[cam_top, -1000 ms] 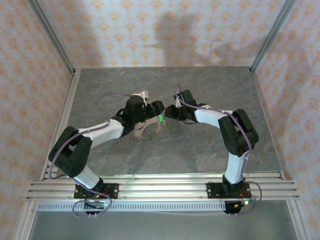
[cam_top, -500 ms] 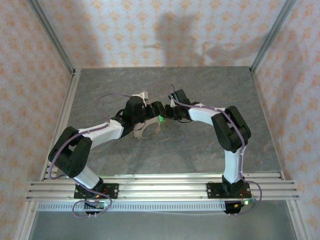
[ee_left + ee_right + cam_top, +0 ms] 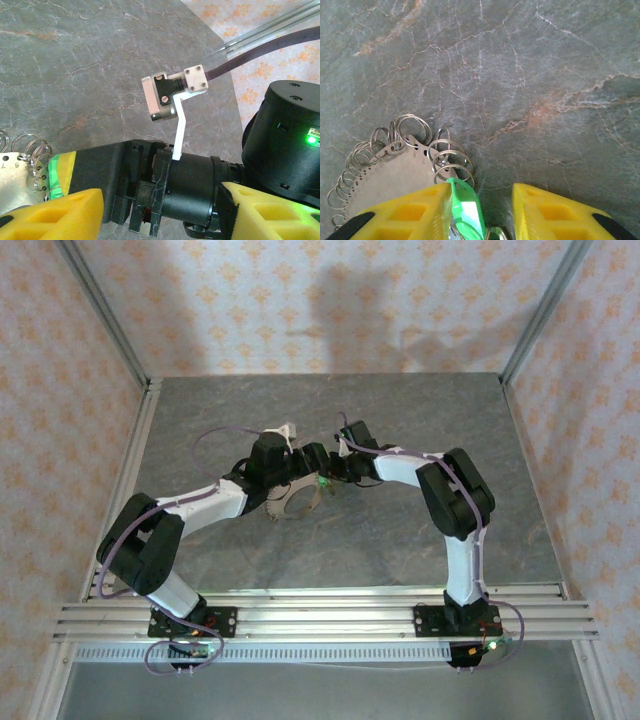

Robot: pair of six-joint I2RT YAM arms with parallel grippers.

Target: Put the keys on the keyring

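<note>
Right fingers [image 3: 405, 212] straddle the key [image 3: 465, 205] by the keyring [image 3: 395, 170]; overhead, a green speck.

A grey, marble-veined table [image 3: 400, 550] lay under everything, pale cracks and rusty streaks crossing it. Walls [image 3: 230, 300] papered cream with an orange motif stood along its far, left and right edges. Slanting metal posts [image 3: 103, 310] rose from both far corners. Ribbed aluminium rails [image 3: 330, 610] ran along the near edge. Dark patches [image 3: 350, 295], probably shadows, marked the far wall.
</note>
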